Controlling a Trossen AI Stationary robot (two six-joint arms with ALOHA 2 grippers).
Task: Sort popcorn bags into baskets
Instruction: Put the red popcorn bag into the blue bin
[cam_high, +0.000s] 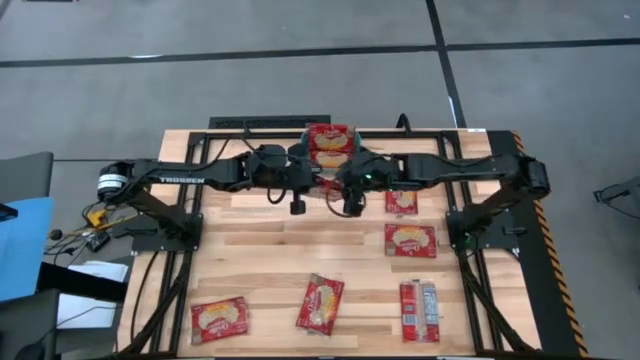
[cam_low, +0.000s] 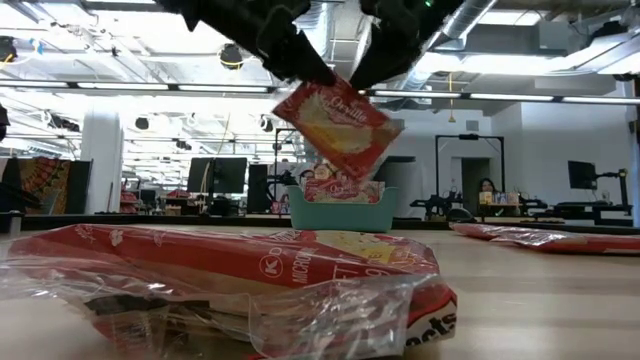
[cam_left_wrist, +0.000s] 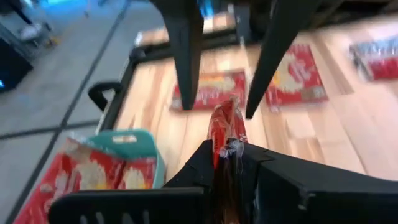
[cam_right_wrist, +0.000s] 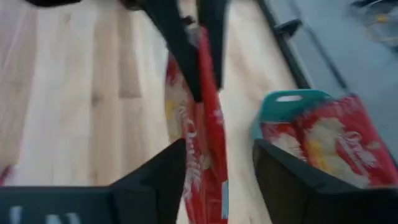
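From above, both arms meet at the far middle of the surface (cam_high: 270, 240), hiding what they carry. The level view shows it: a red popcorn bag (cam_low: 338, 122) hangs tilted above the teal basket (cam_low: 340, 211), which already holds bags. The left tool (cam_left_wrist: 227, 158) is clamped on the bag's edge. The right tool (cam_right_wrist: 217, 165) stands open around it. Five other bags (cam_high: 411, 239) lie scattered nearer.

The basket (cam_high: 328, 145) sits at the table's (cam_high: 270, 260) far edge with bags (cam_high: 328, 137) in it. One bag (cam_low: 337, 125) hangs above the table just before it. Five bags lie on the table nearer the front and right.
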